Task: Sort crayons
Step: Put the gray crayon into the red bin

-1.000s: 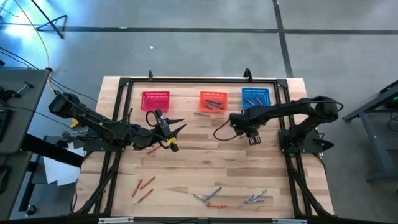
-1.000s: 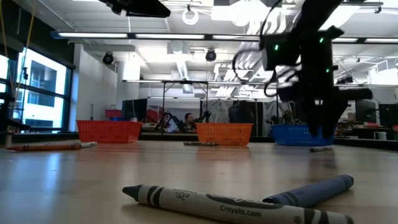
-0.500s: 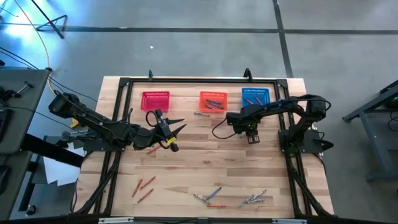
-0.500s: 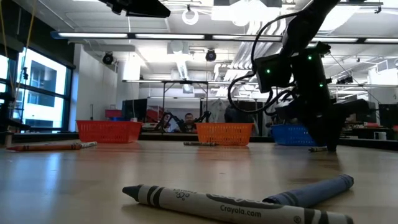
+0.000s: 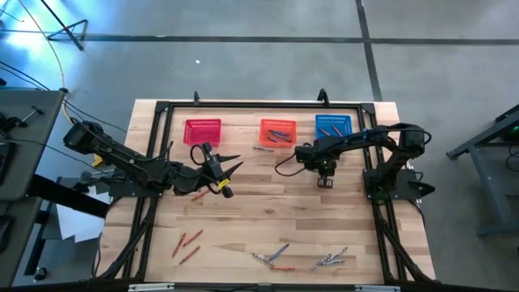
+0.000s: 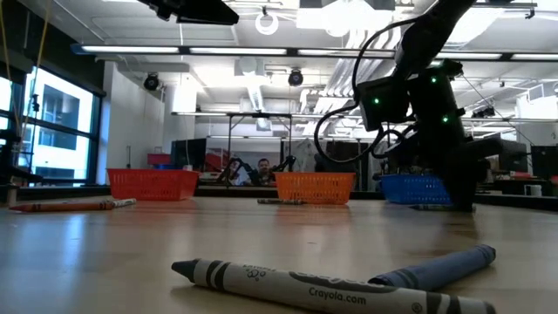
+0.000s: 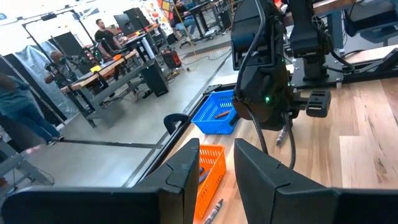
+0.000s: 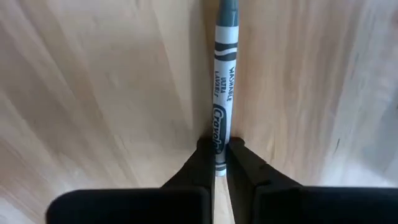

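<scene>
My right gripper (image 5: pixel 324 180) stands on the table in front of the blue basket (image 5: pixel 333 126), fingers pointing down, shut on a grey-blue crayon (image 8: pixel 222 81) that lies flat on the wood. My left gripper (image 5: pixel 225 167) hovers open in front of the red basket (image 5: pixel 203 131) with nothing between its fingers (image 7: pixel 189 165). A red-orange crayon (image 5: pixel 199 195) lies beside it. The orange basket (image 5: pixel 277 132) holds a few crayons. A grey crayon (image 6: pixel 296 286) and a bluish one (image 6: pixel 440 264) lie near the front edge. My right gripper pinches the grey-blue crayon between its two fingers (image 8: pixel 202 158), on the paper wrapper close to one end (image 8: pixel 218 148). The fingers come from above, pointing down, and lie across the crayon. The crayon lies flat on the table, most of its length reaching out past the fingers.
Red-orange crayons (image 5: pixel 186 243) lie at the near left. Mixed crayons (image 5: pixel 272 257) and another bunch (image 5: pixel 330 259) lie at the near edge. One loose crayon (image 5: pixel 263 148) lies in front of the orange basket. A black frame (image 5: pixel 162 109) borders the table.
My right gripper has come down onto the table and shifted slightly toward the left, its arm folding lower. The left arm has kept still.
</scene>
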